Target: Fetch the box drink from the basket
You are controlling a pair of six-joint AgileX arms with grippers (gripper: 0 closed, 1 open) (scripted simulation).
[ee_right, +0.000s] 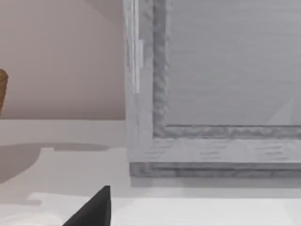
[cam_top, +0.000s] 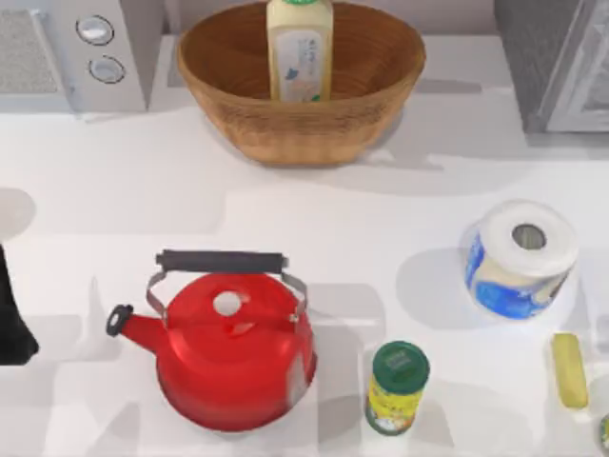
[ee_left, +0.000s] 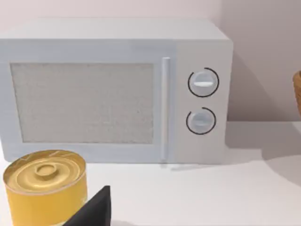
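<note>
While my left arm (cam_top: 11,314) sits parked at the table's left edge, grip state unclear, box drink (cam_top: 300,49) stands upright inside the basket (cam_top: 228,90), back centre, untouched. Reach not started; next I'd approach the carton over the red kettle (cam_top: 233,352).

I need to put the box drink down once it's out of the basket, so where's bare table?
Bare table lies between the basket, red kettle and paper roll; another strip runs beneath the microwave. The right front corner is crowded: green-lidded can, roll, yellow stick.
</note>
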